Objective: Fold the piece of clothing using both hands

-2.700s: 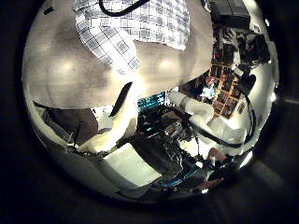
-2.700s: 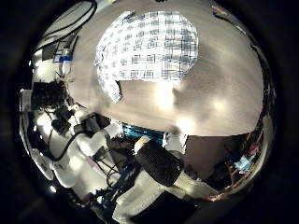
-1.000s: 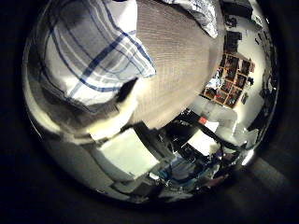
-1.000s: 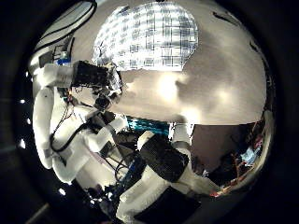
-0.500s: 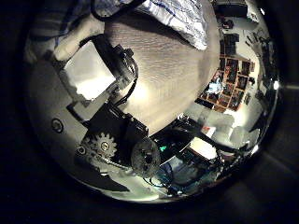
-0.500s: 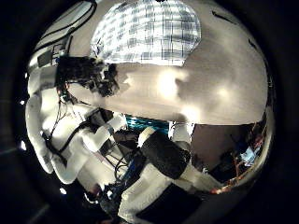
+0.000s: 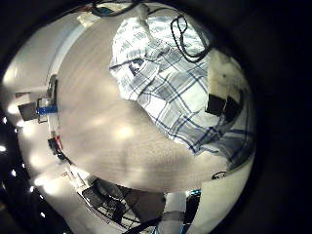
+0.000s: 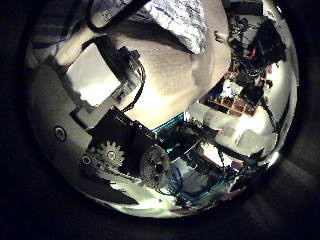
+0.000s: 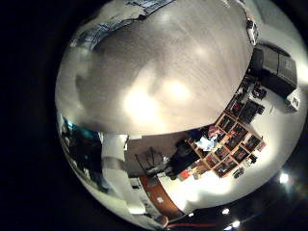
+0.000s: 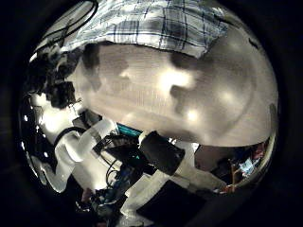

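Observation:
A checked shirt (image 7: 171, 88) lies spread on the wooden table (image 7: 97, 117). My left hand is at the shirt's edge. In the left little finger side palm view one of its fingers (image 7: 224, 93) rests over the cloth. In the left thumb side palm view its curled fingers (image 8: 100, 80) and geared parts fill the picture, with the shirt (image 8: 185, 20) just beyond them. The right thumb side palm view shows the shirt (image 10: 156, 24) close by and the left hand (image 10: 59, 61) at its edge. A hand (image 8: 255, 40) shows past the shirt's far side.
Bare table (image 9: 164, 77) fills the right little finger side palm view, with a strip of shirt (image 9: 144, 8) at its edge. Shelves and room clutter (image 9: 226, 140) lie beyond the table. A cable (image 7: 190, 34) lies across the shirt.
The left hand came down onto the shirt and its fingers curled in front of the thumb side camera. The right palm has moved closer to the shirt.

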Motion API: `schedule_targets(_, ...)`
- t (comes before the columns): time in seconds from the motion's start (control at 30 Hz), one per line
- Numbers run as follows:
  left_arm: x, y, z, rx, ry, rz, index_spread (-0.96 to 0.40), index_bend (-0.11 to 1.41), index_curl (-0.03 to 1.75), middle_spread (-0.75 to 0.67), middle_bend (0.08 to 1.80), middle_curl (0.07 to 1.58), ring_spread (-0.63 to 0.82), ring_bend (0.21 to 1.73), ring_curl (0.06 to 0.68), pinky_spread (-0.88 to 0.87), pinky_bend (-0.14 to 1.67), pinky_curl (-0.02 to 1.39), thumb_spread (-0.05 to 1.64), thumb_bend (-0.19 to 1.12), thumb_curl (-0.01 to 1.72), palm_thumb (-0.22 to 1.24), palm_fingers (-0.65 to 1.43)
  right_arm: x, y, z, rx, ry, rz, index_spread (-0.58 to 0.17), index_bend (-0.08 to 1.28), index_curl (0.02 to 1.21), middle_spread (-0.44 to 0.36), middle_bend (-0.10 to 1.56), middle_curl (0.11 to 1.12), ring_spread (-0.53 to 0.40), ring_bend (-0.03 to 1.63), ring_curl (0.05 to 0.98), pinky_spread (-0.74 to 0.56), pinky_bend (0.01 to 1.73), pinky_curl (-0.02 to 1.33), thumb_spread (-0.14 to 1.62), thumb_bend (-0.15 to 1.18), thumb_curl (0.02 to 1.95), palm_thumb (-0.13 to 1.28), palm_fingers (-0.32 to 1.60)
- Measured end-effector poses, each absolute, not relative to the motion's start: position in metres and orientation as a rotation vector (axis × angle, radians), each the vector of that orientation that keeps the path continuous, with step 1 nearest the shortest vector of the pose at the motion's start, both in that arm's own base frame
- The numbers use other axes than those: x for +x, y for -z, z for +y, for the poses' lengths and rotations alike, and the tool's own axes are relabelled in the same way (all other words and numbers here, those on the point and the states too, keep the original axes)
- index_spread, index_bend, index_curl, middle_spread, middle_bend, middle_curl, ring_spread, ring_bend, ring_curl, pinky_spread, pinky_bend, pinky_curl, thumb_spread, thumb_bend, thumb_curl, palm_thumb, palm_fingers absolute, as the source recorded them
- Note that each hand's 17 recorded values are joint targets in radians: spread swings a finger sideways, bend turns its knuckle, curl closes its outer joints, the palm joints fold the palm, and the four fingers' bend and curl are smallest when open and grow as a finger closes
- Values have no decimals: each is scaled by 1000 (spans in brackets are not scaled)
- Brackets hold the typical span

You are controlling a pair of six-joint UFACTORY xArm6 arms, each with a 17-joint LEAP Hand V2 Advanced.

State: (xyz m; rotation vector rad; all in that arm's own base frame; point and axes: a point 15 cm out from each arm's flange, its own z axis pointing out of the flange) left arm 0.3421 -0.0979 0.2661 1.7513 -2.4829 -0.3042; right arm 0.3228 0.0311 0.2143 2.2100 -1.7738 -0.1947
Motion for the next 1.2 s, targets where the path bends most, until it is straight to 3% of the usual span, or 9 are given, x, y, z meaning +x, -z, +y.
schedule_targets(0.3,340,-270,-98,1742,321,-2484,-612,252,1296,-620,895,1104,-465,1390,532,-637,1116,706,1175,-9,546,925,881,324,-189,54,2236,134,-1789,-227,157,278,-125,426,433,-189,899,297,-25,873,126,1053,-25,298,345,362)
schedule_targets(0.4,339,-271,-96,1741,328,-2484,-613,239,1332,-628,890,1119,-465,1392,531,-637,1116,709,1176,-10,549,926,880,324,-183,59,2233,144,-1767,-252,171,284,-154,468,453,-223,957,313,-130,954,130,1057,-8,316,407,507)
schedule_targets(0.43,339,-271,-97,1739,328,-2485,-613,234,1343,-631,887,1123,-465,1392,531,-637,1116,710,1176,-10,550,926,880,325,-183,59,2230,142,-1767,-281,184,286,-180,517,476,-249,1026,336,-218,1036,150,1067,14,330,463,725)
schedule_targets(0.47,339,-271,-97,1739,330,-2485,-612,230,1353,-633,885,1128,-464,1392,531,-637,1116,710,1177,-10,551,926,881,326,-183,61,2231,138,-1770,-302,187,287,-198,538,484,-262,1044,331,-282,1066,149,1070,15,339,491,807)
schedule_targets(0.53,338,-272,-96,1740,334,-2484,-611,221,1373,-637,880,1136,-464,1392,530,-637,1115,712,1177,-10,552,926,882,328,-184,62,2233,128,-1779,-355,318,342,-229,667,545,-264,1088,364,-346,1110,180,1092,56,369,604,1155)
schedule_targets(0.6,337,-273,-95,1738,343,-2480,-608,209,1385,-640,877,1141,-464,1393,530,-637,1115,713,1177,-10,553,926,881,330,-185,64,2231,117,-1791,-379,428,396,-236,739,587,-262,1104,392,-357,1140,210,1111,78,388,671,1232)
schedule_targets(0.63,336,-273,-94,1735,352,-2478,-606,200,1398,-643,874,1146,-464,1393,529,-637,1114,713,1177,-10,553,926,882,333,-185,65,2238,108,-1797,-390,574,470,-239,818,632,-252,1125,421,-335,1195,247,1137,100,405,732,1307)
schedule_targets(0.87,326,-281,-89,1711,380,-2480,-590,184,1444,-656,861,1167,-464,1394,528,-638,1112,717,1177,-10,556,925,882,337,-200,66,2270,64,-1814,-377,909,683,-231,1079,778,-233,1303,532,-248,1406,369,1211,143,485,878,1172)
schedule_targets(1.2,299,-307,-81,1628,416,-2486,-561,180,1486,-669,849,1187,-464,1387,523,-639,1109,721,1177,-12,555,916,882,313,-252,57,2277,41,-1820,-344,1023,819,-218,1204,866,-222,1413,621,-182,1503,480,1232,105,558,921,1062)
